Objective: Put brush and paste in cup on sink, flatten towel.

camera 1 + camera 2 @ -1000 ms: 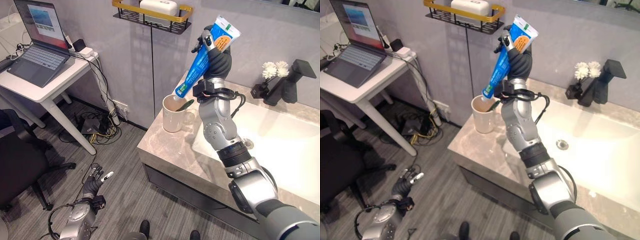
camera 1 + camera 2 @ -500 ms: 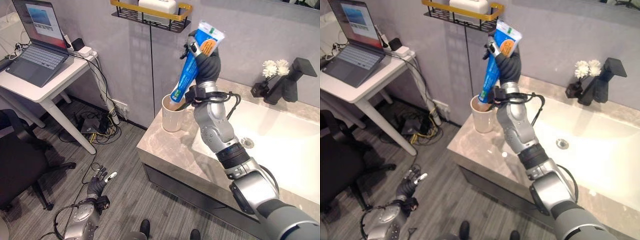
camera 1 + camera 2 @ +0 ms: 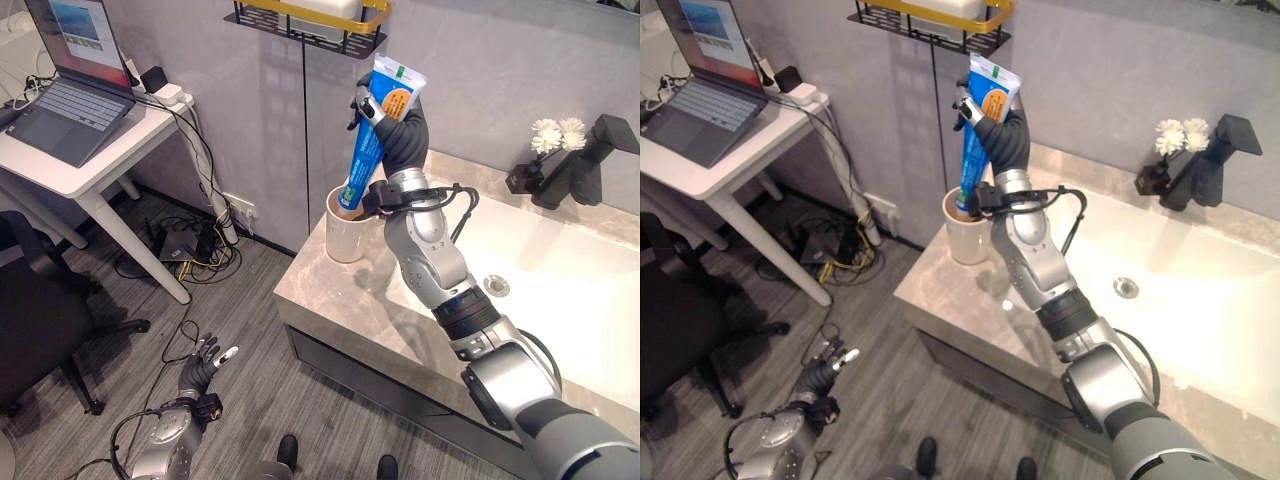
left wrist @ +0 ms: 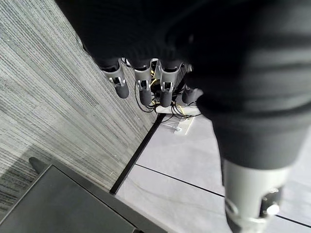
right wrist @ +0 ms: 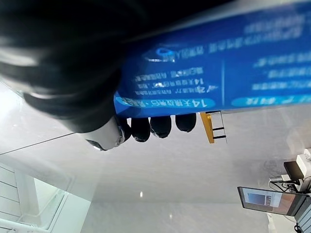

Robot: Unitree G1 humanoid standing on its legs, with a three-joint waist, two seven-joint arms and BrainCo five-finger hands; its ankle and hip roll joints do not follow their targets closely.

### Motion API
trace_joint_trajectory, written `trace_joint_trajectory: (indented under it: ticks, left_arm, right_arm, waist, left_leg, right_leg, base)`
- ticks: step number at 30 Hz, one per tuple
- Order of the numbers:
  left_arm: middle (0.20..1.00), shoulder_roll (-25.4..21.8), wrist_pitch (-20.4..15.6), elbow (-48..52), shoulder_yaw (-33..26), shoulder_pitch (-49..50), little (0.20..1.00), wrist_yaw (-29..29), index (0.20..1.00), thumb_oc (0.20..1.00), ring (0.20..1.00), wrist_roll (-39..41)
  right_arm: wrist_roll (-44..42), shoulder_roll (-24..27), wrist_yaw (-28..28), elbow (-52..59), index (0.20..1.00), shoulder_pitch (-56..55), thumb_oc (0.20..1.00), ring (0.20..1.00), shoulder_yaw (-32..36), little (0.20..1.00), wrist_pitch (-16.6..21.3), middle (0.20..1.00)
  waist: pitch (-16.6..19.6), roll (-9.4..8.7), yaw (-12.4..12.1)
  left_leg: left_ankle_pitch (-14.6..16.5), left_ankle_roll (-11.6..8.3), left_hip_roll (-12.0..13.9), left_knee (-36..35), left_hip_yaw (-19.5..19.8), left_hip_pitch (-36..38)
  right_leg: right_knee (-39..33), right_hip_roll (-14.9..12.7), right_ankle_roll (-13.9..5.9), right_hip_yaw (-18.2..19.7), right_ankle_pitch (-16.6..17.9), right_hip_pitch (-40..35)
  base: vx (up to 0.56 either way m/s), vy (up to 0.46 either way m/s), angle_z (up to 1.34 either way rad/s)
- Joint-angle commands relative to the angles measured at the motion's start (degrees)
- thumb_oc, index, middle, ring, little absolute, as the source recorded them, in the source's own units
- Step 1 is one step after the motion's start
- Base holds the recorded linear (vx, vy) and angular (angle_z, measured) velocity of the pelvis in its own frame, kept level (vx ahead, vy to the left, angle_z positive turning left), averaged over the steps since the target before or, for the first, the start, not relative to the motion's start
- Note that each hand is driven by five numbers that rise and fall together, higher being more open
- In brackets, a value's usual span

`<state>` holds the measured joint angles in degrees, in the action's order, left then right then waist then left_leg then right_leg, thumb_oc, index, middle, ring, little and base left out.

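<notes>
At centre frame, the right hand (image 3: 398, 125) is curled around a blue toothpaste tube (image 3: 372, 140), holding it nearly upright with its cap end dipping into the cream cup (image 3: 345, 232) on the sink counter (image 3: 330, 300). Released while tilted, the tube would likely stay leaning in the cup. The left hand (image 3: 200, 365), lower left, hangs with relaxed fingers, holding nothing.

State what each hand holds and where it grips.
The right hand grips the blue toothpaste tube near its upper, flat end, cap end down in the cup. The left hand holds nothing.
</notes>
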<state>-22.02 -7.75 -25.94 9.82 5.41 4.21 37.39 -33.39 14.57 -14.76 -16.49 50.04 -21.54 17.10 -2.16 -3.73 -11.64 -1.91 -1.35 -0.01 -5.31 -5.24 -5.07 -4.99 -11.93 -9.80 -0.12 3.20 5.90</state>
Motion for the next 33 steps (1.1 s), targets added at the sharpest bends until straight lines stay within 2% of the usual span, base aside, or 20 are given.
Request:
trace_joint_trajectory:
  ticks: [1, 12, 13, 14, 33]
  left_arm:
    - [1.000, -1.9, -3.1, -0.4, 0.6, -2.2, 1.000, -0.5, 1.000, 1.000, 1.000, -1.5]
    - [1.000, -1.5, -3.1, -1.2, 1.0, -2.3, 1.000, -0.8, 1.000, 1.000, 1.000, -1.6]
    - [1.000, -1.5, -3.1, -0.9, 1.0, -2.0, 1.000, -0.9, 1.000, 1.000, 1.000, -1.7]
    - [1.000, -1.5, -3.1, -0.9, 1.0, -2.0, 1.000, -0.9, 1.000, 1.000, 1.000, -1.7]
    - [1.000, -1.0, -2.7, -2.6, 1.5, -2.1, 1.000, -1.3, 1.000, 1.000, 1.000, -2.9]
  right_arm:
    - [2.1, 2.8, 0.9, 5.4, 0.200, 4.3, 0.200, 0.200, 1.3, 0.200, 1.7, 0.200]
    - [2.2, 3.4, 2.0, 5.2, 0.200, 2.9, 0.200, 0.200, 0.5, 0.200, 1.0, 0.200]
    - [2.8, 3.9, 1.9, 5.3, 0.805, 2.7, 0.805, 0.805, 0.2, 0.805, 0.8, 0.805]
    - [2.8, 3.9, 1.9, 5.3, 1.000, 2.7, 1.000, 1.000, 0.2, 1.000, 0.8, 1.000]
    - [5.4, 4.2, 1.1, 5.4, 1.000, 1.5, 1.000, 1.000, 0.9, 1.000, 0.2, 1.000]
  waist:
    - [0.2, -1.82, -0.7]
    - [0.6, -2.10, -0.7]
    - [0.7, -2.15, -0.7]
    - [0.7, -2.14, -0.7]
    - [1.9, -2.13, -0.8]
  left_leg:
    - [-2.4, -0.82, 0.9, 0.3, 3.6, -3.1]
    - [-2.3, -0.84, 1.0, 0.3, 3.6, -2.7]
    - [-2.3, -0.85, 1.0, 0.3, 3.6, -2.8]
    - [-2.3, -0.85, 1.0, 0.3, 3.6, -2.8]
    - [-2.0, -0.79, 1.0, 0.3, 3.8, -1.7]
  right_leg:
    - [2.7, -6.8, -4.72, -3.3, 17.5, -5.2]
    - [2.3, -6.8, -4.75, -3.6, 17.4, -5.7]
    - [2.2, -6.7, -4.74, -3.7, 17.3, -5.8]
    - [2.2, -6.7, -4.74, -3.7, 17.3, -5.8]
    - [1.9, -6.7, -4.70, -4.1, 16.6, -6.9]
  base:
    - [0.00, 0.000, 0.00]
    - [0.00, 0.000, 0.00]
    - [0.00, 0.000, 0.00]
    - [0.00, 0.000, 0.00]
    - [0.00, 0.000, 0.00]
